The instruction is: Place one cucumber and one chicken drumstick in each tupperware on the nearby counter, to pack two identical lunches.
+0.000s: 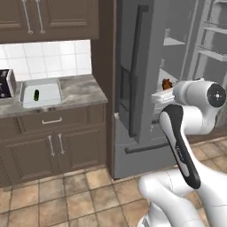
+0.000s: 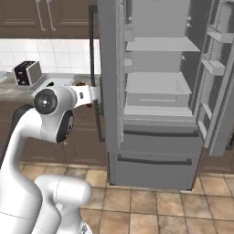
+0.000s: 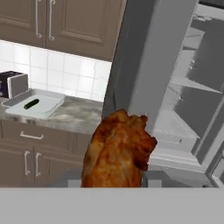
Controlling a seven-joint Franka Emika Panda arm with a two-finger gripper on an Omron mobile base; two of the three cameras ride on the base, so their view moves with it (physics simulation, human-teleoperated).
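Reddish-brown chicken drumstick [image 3: 117, 151] clenched in gripper [image 3: 114, 181], held up before open fridge [image 2: 155, 91] | dark green cucumber [image 1: 36, 94] lies in tupperware [image 1: 48, 98] on counter [image 1: 82, 91] beside toaster [image 3: 14, 84]

One chicken drumstick [image 3: 118, 151] shows. One tupperware [image 1: 41, 93] sits on the one desk [image 1: 80, 91], just right of the one toaster [image 1: 6, 83], with one cucumber [image 1: 36, 94] inside. One fridge [image 2: 157, 91] stands right of that desk.

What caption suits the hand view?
Drumstick held up close, a cucumber waiting in the tupperware on the counter.
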